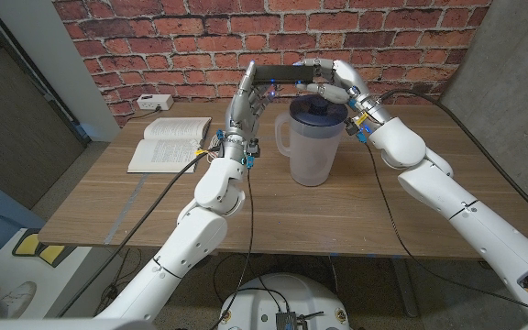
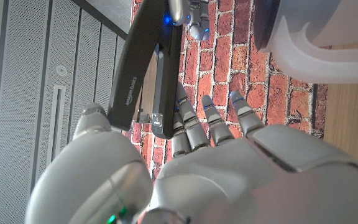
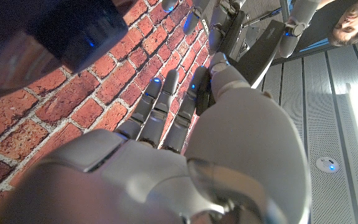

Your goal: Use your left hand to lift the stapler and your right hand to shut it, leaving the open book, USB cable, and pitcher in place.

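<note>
Right hand's fingers grip stapler aloft above pitcher, near brick wall.

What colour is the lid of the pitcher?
Dark navy, nearly black; the pitcher lid shows best in the head view.

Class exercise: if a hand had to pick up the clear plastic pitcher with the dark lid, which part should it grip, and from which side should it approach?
Grip the handle of the clear plastic pitcher with the dark lid, coming from the robot's left. In the head view the handle loops out on that side, giving fingers a gap to wrap through, while the body looks wide and smooth.
</note>
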You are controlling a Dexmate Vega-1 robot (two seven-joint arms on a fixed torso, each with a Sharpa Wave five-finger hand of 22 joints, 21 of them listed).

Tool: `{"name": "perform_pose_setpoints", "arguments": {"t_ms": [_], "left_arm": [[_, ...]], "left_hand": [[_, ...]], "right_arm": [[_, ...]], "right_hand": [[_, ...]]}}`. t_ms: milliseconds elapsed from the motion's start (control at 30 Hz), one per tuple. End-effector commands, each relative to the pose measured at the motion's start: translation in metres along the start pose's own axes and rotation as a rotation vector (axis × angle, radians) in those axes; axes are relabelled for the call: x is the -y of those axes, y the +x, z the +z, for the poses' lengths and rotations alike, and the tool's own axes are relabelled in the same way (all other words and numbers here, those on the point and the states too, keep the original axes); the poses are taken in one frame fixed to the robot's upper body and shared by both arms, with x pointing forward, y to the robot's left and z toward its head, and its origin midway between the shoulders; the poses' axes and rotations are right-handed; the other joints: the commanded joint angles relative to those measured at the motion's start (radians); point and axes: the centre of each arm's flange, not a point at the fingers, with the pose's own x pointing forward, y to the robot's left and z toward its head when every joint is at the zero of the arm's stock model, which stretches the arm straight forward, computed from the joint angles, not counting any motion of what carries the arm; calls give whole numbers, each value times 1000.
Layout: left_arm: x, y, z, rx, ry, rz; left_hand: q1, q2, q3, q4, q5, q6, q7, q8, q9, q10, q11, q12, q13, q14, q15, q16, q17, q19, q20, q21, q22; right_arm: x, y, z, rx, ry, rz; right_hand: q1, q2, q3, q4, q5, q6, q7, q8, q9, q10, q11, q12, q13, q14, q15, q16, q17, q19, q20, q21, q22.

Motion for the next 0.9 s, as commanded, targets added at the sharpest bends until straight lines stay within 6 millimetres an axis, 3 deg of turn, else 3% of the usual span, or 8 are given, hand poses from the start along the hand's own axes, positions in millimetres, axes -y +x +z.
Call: {"name": "perform_pose_setpoints", "arguments": {"t_ms": [33,400,500,667,900], "left_arm": [[2,1,0,-9,10,5],[2,1,-1,-4,16,18],[3,1,-1,-1,10,22],[3,1,-1,0,4,19],[3,-1,-2,1,-12,33]], "left_hand": [[33,14,21,-7,0,9,0,5,3,14,-2,4,6,9,-28,5,-1,14,-1,7,-1],[94,35,49,-25,-9,26,-18,9,6,27,-13,5,13,17,-34,8,-8,17,-1,9,-1],[115,62,67,-23,-13,66,-21,23,6,62,-27,17,17,26,-41,12,-10,21,1,11,-1],[141,141,109,-10,-18,115,-35,35,1,118,-24,33,21,50,-51,26,-6,23,3,13,-1],[157,171,135,-13,-24,170,-35,49,-5,158,-37,42,23,67,-56,28,-11,25,0,16,0]], "right_arm": [[0,0,-1,4,2,0],[0,0,0,4,5,6],[-1,0,0,4,2,5],[-2,-2,1,1,1,11],[-3,-3,2,0,1,9]], "right_hand": [[-10,26,-2,3,6,18,11,0,2,12,-6,0,5,-3,-181,-4,3,-2,-88,2,0],[-10,26,-4,4,6,19,11,0,-4,14,-7,-5,4,-3,-181,-5,3,-3,-86,1,0],[-10,26,-4,4,6,18,11,0,-5,15,-7,-5,5,-2,-181,-6,2,-3,-86,1,0],[-10,26,-5,3,6,19,11,0,-7,18,-7,-7,4,0,-181,-5,3,-3,-86,1,0],[-10,25,-6,3,6,19,11,0,-10,15,-7,-7,9,1,-181,-3,5,-3,-85,1,0]]}}
